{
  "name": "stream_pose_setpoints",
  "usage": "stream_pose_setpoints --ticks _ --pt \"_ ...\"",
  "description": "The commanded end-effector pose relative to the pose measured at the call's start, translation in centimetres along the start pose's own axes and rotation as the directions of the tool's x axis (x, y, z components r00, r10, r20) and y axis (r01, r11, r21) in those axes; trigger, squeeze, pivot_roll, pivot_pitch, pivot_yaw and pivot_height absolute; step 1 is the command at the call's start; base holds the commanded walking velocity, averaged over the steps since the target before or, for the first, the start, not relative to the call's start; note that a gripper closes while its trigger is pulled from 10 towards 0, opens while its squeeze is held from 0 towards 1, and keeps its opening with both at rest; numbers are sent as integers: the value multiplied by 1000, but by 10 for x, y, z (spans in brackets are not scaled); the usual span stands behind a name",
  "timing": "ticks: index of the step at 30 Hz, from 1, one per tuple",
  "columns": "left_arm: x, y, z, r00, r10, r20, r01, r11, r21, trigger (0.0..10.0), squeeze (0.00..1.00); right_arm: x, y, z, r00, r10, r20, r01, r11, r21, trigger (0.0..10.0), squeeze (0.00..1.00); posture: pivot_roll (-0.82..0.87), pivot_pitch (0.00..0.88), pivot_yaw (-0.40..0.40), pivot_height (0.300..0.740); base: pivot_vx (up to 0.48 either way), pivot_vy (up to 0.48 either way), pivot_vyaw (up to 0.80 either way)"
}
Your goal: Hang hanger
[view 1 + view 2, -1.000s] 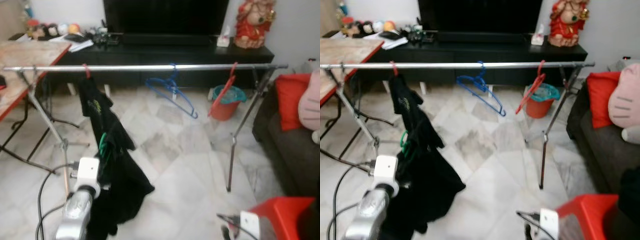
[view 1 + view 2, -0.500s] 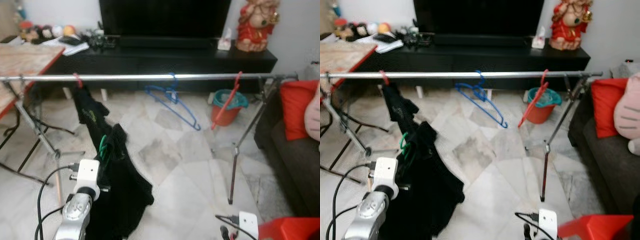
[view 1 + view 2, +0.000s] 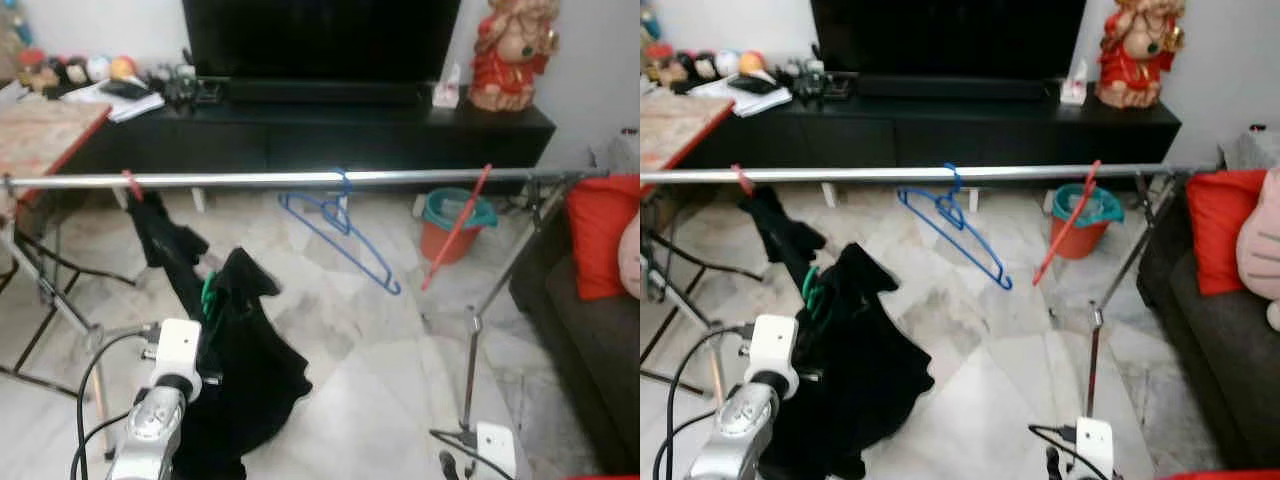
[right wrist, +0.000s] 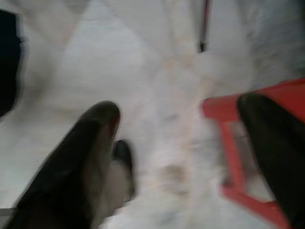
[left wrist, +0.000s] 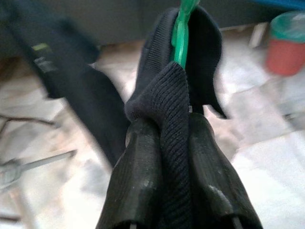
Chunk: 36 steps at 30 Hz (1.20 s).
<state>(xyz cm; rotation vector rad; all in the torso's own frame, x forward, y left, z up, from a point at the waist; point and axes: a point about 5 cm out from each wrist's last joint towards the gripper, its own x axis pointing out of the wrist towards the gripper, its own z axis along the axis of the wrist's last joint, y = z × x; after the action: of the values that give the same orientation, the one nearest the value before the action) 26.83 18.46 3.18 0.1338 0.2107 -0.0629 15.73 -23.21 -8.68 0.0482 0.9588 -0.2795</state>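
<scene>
Left gripper (image 5: 174,138) pinched shut on a dark garment (image 3: 245,350) draped over a green hanger (image 5: 182,28), low at lower left of the frame, below the silver rail (image 3: 300,178). A blue hanger (image 3: 340,228) and red hanger (image 3: 455,230) hang on the rail; another dark garment (image 3: 165,235) at its left. Right gripper (image 4: 181,143) blurred, fingers apparently spread, over pale floor (image 3: 400,350) near a red stool (image 4: 248,143).
</scene>
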Motion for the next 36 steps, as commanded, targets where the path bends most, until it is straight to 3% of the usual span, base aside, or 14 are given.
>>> stream_pose_setpoints --ticks 1,31,36 --pt "2 8 10 999 12 39 -13 1000 18 10000 0 1 4 6 1000 8 15 -8 1000 9 10000 0 -80 0 -35 740 311 0 0" --pt "2 9 10 999 12 39 -12 1000 18 10000 0 1 4 6 1000 7 15 -8 1000 10 10000 0 -80 0 -35 740 311 0 0" --pt "4 15 9 998 60 20 -60 998 23 10000 0 2 6 7 1000 21 18 -21 1000 -5 10000 0 -79 0 -38 740 0 0 0"
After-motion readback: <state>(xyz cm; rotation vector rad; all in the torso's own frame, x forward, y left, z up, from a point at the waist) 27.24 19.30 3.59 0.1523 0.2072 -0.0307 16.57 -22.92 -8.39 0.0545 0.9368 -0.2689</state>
